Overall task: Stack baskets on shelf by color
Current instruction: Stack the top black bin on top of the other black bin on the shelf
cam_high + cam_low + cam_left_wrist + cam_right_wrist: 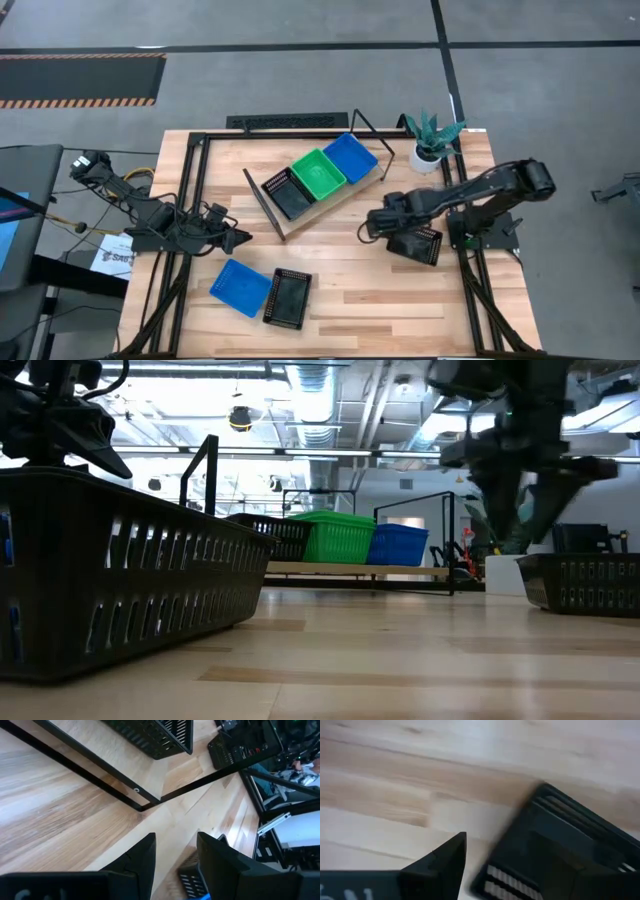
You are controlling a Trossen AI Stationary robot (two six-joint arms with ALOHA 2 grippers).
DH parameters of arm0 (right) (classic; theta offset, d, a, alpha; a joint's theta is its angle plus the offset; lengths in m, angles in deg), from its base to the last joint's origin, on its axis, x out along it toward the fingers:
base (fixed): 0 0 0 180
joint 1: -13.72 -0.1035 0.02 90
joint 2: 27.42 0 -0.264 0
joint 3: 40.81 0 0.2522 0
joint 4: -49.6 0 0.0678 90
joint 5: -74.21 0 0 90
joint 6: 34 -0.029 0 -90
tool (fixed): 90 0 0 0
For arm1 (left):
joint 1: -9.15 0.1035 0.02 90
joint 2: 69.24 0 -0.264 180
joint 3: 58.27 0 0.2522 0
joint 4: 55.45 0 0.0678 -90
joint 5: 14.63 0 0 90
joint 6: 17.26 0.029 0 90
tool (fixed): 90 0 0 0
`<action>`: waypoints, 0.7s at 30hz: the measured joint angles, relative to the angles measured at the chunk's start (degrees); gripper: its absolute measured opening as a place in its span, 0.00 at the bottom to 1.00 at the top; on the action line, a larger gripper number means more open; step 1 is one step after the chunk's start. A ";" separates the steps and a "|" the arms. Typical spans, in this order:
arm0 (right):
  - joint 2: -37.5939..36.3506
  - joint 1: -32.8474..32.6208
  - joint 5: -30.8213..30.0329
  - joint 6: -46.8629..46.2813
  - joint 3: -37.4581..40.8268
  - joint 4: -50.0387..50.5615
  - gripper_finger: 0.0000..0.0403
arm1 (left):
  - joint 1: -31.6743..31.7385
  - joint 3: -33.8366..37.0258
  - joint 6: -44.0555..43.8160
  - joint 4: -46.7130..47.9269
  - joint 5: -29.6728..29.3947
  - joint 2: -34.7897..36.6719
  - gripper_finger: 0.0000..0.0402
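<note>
From above, the light wood shelf board with thin black wire end frames point(300, 212) lies slanted on the wooden counter point(340, 290), carrying a black perforated plastic basket point(287, 192), a green one point(318, 173) and a blue one point(350, 157) in a row. Near the shelf's black-basket end hovers the left gripper point(238, 238), holding nothing; beyond it lie a loose blue basket point(240, 287) and, touching it, a loose black basket point(287, 298). On the shelf's other side, the right gripper point(372, 226) sits at the edge of another black basket point(415, 243), near a white potted plant point(430, 145). The low view shows the three shelved baskets side by side, with the right arm above its black basket point(585, 582). In the left wrist view the fingers point(142, 857) stand parted and empty over bare wood. In the right wrist view one finger point(445, 857) lies just outside the basket's wall point(520, 870), released, not yet clamped. A risk: closing off-centre on that thin rim could tip or push the basket away.
</note>
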 joint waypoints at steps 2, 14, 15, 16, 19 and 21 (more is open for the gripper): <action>0.19 -1.19 0.00 -1.35 0.42 0.01 0.57 | 0.01 0.00 -0.54 -0.01 0.00 -0.01 0.32; 10.65 -3.23 1.25 -2.81 0.54 -3.37 0.53 | 0.00 0.00 -1.18 -0.33 -0.42 -0.01 0.32; 11.34 -3.14 1.27 -2.54 0.49 -4.10 0.50 | 0.01 0.00 -1.18 -0.33 -0.41 -0.01 0.32; 11.94 -3.11 1.27 -2.38 0.38 -4.92 0.47 | 0.01 0.00 -1.21 -0.37 -0.42 0.01 0.32; 12.19 -3.13 1.29 -1.99 0.40 -5.18 0.33 | 0.00 0.00 -1.47 -0.34 -0.42 -0.01 0.32; 11.93 -3.17 1.34 -0.46 0.48 -4.81 0.24 | 0.00 0.00 -1.53 -0.36 -0.44 -0.01 0.32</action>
